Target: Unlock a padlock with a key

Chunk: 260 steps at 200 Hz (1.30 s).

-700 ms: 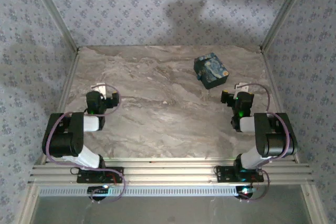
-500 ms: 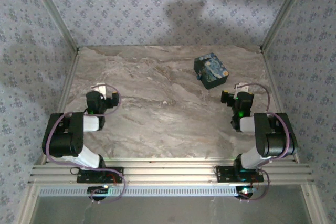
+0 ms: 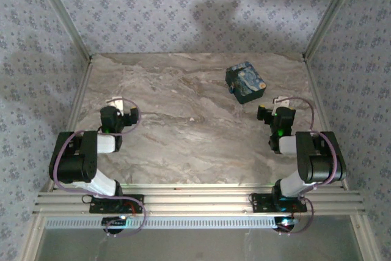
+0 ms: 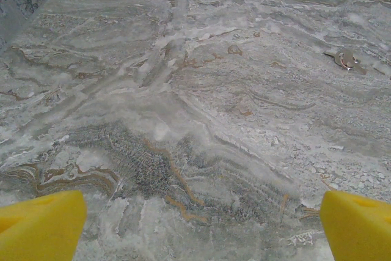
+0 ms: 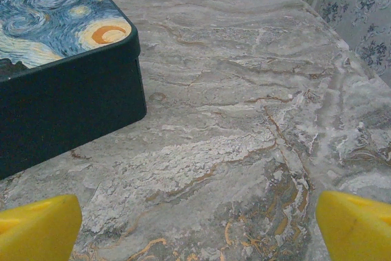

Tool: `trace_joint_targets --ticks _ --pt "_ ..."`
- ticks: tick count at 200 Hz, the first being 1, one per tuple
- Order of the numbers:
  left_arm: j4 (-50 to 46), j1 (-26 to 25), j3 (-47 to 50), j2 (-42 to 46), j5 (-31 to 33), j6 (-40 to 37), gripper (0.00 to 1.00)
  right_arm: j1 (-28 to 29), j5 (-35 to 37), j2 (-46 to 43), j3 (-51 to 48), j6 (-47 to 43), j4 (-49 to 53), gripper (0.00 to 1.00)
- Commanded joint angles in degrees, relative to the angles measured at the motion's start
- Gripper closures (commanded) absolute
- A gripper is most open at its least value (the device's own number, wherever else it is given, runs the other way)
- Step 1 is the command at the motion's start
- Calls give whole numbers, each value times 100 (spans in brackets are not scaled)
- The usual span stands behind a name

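Note:
A padlock hangs on the left side of the box. A tiny flat metallic piece (image 4: 347, 59) lies on the marble table ahead of my left gripper (image 4: 201, 231); it is too small to tell whether it is the key. It shows as a speck (image 3: 194, 118) in the top view. The left gripper (image 3: 116, 107) rests low at the near left, open, its yellow fingertips (image 4: 40, 224) wide apart over bare marble. At the near right my right gripper (image 3: 274, 109) is also open, with nothing between its yellow fingertips (image 5: 357, 224). Both hold nothing.
A dark blue box with a swirl-print lid (image 3: 245, 82) stands at the back right, just ahead and left of the right gripper (image 5: 198, 229), its dark side wall (image 5: 67, 114) close. Patterned walls and metal posts (image 3: 317, 25) enclose the marble table (image 3: 183, 145).

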<state>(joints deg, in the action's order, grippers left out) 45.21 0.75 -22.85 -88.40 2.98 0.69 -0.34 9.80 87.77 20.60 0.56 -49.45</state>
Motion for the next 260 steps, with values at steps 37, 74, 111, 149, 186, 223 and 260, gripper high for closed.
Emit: trace_joint_targets --ticks 37,74,111,149,186,223,260 --pt "119 12 -92 51 -78 44 2 0 66 -40 56 -55 6 0" --pt "117 11 -96 46 -74 45 2 3 66 -40 54 -56 11 0" --pt "101 34 -106 50 -121 63 2 3 57 -40 57 -56 6 0" --pt "-14 43 -154 95 -140 63 2 5 1 -81 98 -92 60 0" --pt "-2168 48 -1122 535 -72 201 2 170 74 -624 1330 -131 2703 3" --pt "-3118 35 -1582 836 -415 793 3 123 -102 -388 3222 1045 4917 4" --pt "-3711 -130 -1946 1023 -1235 1471 7 171 -550 919 5538 1731 6481 6"
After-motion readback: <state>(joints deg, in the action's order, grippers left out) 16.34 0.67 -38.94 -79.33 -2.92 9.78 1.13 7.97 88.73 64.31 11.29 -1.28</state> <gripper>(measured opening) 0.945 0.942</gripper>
